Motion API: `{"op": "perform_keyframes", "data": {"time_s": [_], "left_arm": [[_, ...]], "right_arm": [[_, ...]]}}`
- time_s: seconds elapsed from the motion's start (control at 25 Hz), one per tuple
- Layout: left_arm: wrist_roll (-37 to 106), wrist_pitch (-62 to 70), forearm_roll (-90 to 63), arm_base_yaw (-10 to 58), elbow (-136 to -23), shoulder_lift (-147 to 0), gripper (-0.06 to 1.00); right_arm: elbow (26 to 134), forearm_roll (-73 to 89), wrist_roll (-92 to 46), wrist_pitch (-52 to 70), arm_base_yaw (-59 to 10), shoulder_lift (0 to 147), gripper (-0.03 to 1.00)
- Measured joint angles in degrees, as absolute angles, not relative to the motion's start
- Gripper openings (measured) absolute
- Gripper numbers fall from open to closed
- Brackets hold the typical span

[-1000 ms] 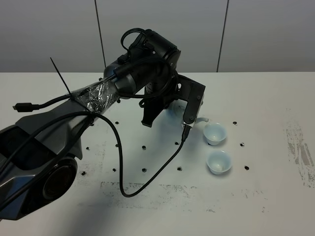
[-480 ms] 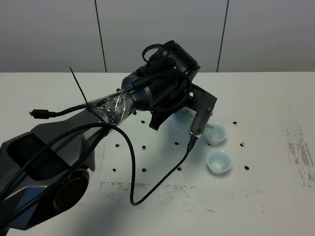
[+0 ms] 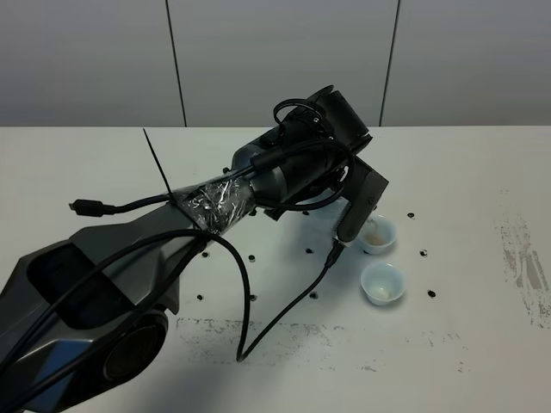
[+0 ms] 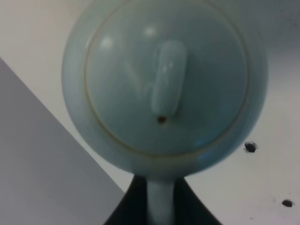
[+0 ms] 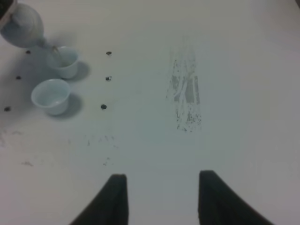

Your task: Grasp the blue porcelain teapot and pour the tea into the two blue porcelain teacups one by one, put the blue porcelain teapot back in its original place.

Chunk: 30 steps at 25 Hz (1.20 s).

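The blue porcelain teapot (image 4: 168, 84) fills the left wrist view, lid and knob facing the camera. My left gripper (image 4: 159, 212) is shut on its loop handle. In the right wrist view the teapot (image 5: 21, 26) is tilted, with its spout over the far teacup (image 5: 63, 61). That cup (image 3: 377, 234) holds brownish tea. The near teacup (image 3: 383, 282) looks empty and also shows in the right wrist view (image 5: 50, 96). In the high view the left arm (image 3: 293, 168) hides the teapot. My right gripper (image 5: 161, 197) is open and empty, well away from the cups.
A white table (image 3: 465, 172) with small black dots (image 3: 430, 293) around the cups. A dark scuffed patch (image 3: 525, 258) lies at the right. A black cable (image 3: 284, 310) hangs from the left arm onto the table in front of the cups.
The left arm has swung right and rolled, carrying the teapot over the far cup. Brownish tea now shows in that cup. Both cups stay put.
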State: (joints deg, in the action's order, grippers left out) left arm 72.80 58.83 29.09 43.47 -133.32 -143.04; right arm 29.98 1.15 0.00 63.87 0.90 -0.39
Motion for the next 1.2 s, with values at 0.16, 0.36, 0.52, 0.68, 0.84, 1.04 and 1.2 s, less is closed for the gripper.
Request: {"op": "perform_keyframes", "data": {"time_s": [0.16, 0.36, 0.52, 0.68, 0.84, 1.04, 1.2], "left_arm": [[72.8, 58.26, 31.62, 43.97, -133.32, -143.04, 0.04], [72.8, 57.63, 33.39, 44.47, -133.32, -143.04, 0.04], [72.8, 57.14, 35.35, 44.95, -133.32, -143.04, 0.04], [72.8, 56.69, 36.34, 45.21, -133.32, -143.04, 0.04], [73.46, 56.63, 37.99, 45.51, -133.32, -143.04, 0.04], [74.35, 56.29, 38.71, 45.98, -132.89, -143.04, 0.04], [75.1, 56.23, 39.11, 46.32, -132.0, -143.04, 0.04]], "right_arm": [[29.98, 1.15, 0.0, 63.87, 0.9, -0.39, 0.34], [29.98, 1.17, 0.0, 63.87, 0.9, -0.39, 0.34], [29.98, 1.17, 0.0, 63.87, 0.9, -0.39, 0.34], [29.98, 1.27, 0.0, 63.87, 0.9, -0.39, 0.34], [29.98, 1.38, 0.0, 63.87, 0.9, -0.39, 0.34], [29.98, 1.51, 0.0, 63.87, 0.9, -0.39, 0.34], [29.98, 1.57, 0.0, 63.87, 0.9, -0.39, 0.34]]}}
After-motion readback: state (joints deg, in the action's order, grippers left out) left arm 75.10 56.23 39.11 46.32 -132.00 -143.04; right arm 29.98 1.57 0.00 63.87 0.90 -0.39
